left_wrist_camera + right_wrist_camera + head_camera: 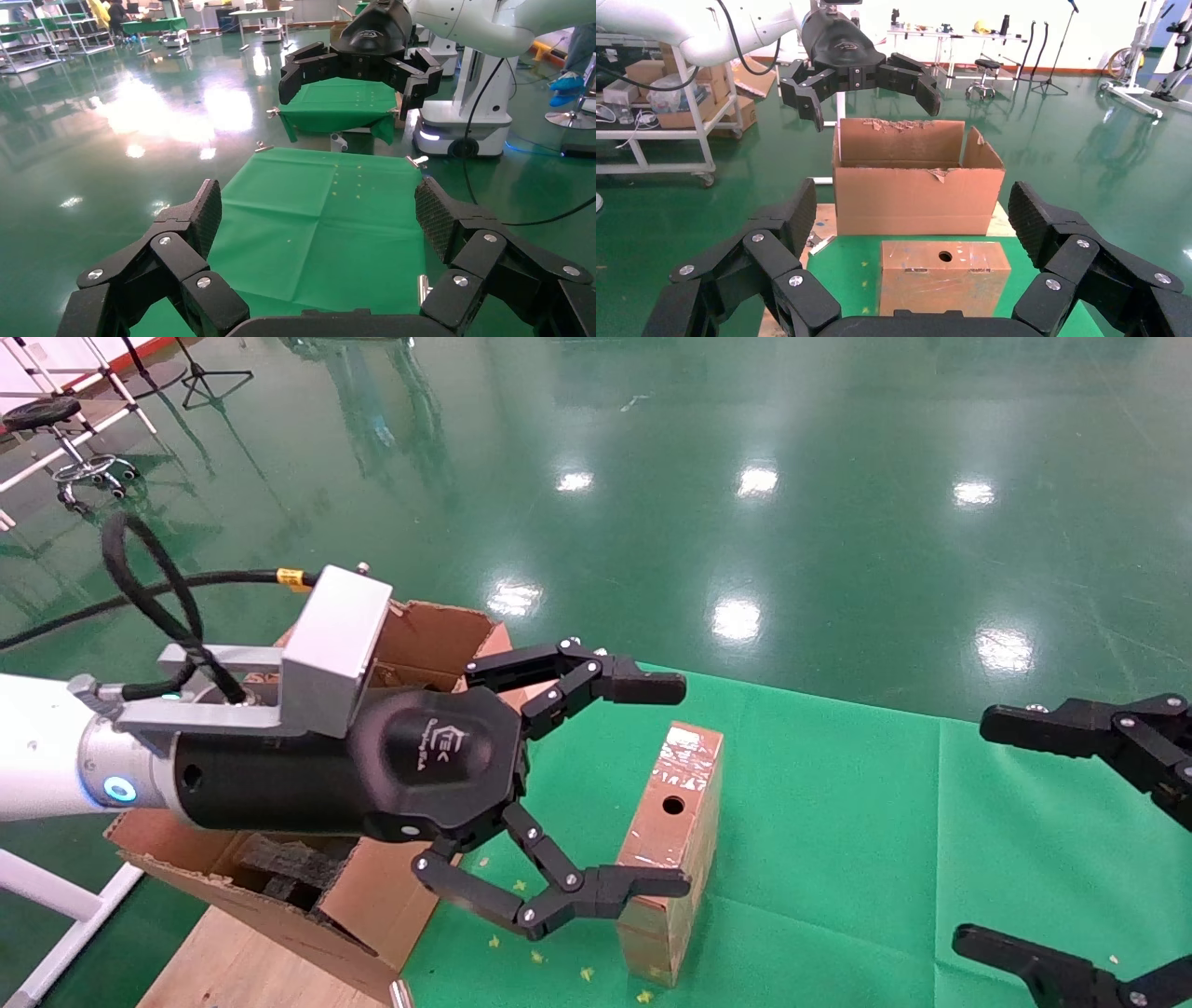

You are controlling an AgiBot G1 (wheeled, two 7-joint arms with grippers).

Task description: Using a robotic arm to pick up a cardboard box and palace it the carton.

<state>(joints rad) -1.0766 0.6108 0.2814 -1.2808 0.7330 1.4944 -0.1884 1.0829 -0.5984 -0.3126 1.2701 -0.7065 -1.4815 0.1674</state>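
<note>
Right now the cardboard box [672,845] is standing on edge on the green cloth [838,822], its taped face with the round hole turned upward. From the right wrist camera the same box [944,276] is showing just in front of the carton [916,189], a narrow strip of cloth lying between them. The carton [410,645] is sitting at the left end of the table, flaps ragged and standing open, with dark foam blocks [289,868] showing inside.

Above the carton's near side, the robotic arm's left gripper [652,789] is hovering with its fingers spread wide, the lower fingertip [652,885] overlapping the box's lower left edge in the head view, though contact cannot be judged. It is gripping nothing.

Over at the right edge of the cloth, the right gripper [1071,840] is sitting well apart from the box, its fingers also splayed wide and holding nothing.
</note>
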